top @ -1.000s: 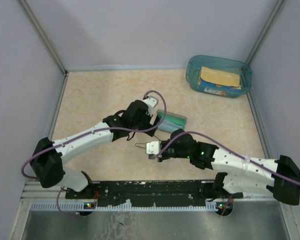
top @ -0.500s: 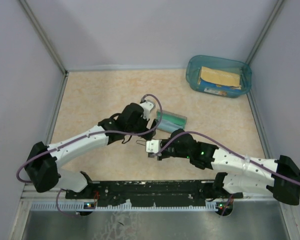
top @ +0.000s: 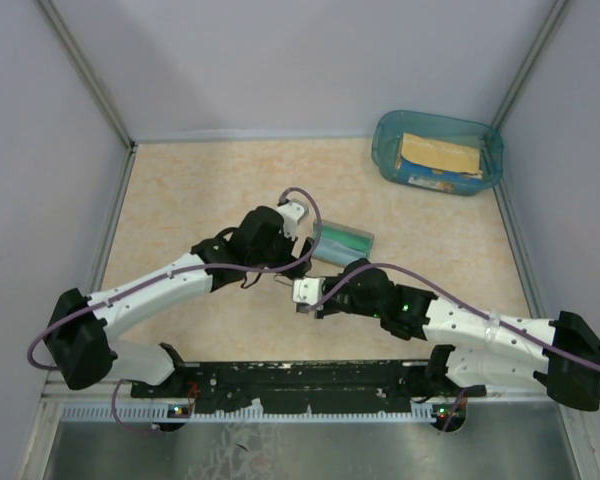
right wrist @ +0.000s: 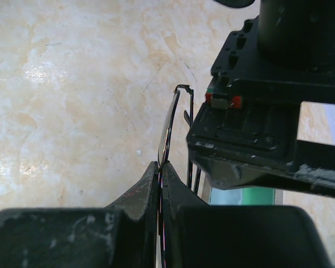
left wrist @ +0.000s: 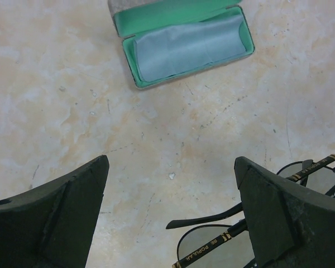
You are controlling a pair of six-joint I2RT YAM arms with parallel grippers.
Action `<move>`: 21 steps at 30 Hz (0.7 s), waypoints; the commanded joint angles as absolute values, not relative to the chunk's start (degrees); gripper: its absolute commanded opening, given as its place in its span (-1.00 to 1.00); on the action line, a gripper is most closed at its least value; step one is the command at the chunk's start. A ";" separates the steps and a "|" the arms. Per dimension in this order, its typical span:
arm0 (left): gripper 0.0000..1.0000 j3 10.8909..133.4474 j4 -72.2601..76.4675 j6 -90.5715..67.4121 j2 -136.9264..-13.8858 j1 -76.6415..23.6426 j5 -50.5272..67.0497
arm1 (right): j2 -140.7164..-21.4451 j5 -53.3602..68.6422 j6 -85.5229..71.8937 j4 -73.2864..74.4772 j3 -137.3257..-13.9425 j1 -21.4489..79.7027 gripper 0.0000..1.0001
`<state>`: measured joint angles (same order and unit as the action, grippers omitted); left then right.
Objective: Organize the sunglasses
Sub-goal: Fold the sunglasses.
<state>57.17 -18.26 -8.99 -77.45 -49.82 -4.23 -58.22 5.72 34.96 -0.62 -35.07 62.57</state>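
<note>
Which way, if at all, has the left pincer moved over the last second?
Yes. Left pincer shifted slightly left and toward the near edge, away from the stationary open case.

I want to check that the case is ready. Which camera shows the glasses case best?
The left wrist view: the case lies open and unobstructed, a cloth inside. The top view shows it small and partly covered; the right wrist view gives only a green sliver.

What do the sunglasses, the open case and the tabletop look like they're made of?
Sunglasses: thin dark frame, likely metal wire, matte black with gold lettering on one arm. Case: grey fabric-looking shell, green felt-like lining. Tabletop: beige marbled pattern with slight sheen, stone or laminate; cannot tell which.
</note>
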 commanded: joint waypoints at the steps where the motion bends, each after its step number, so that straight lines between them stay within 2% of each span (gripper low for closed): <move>1: 1.00 56.22 -15.56 -10.62 -73.74 -49.69 -10.24 | -56.67 5.87 35.66 -3.96 -34.99 62.31 -1.00; 8: 1.00 56.43 -14.52 -11.07 -73.63 -48.81 -12.69 | -56.21 6.24 36.24 -4.20 -34.76 62.31 -1.00; 21: 1.00 56.43 -17.81 -10.60 -78.02 -48.78 -7.14 | -55.17 3.79 36.58 -5.02 -34.37 62.31 -1.00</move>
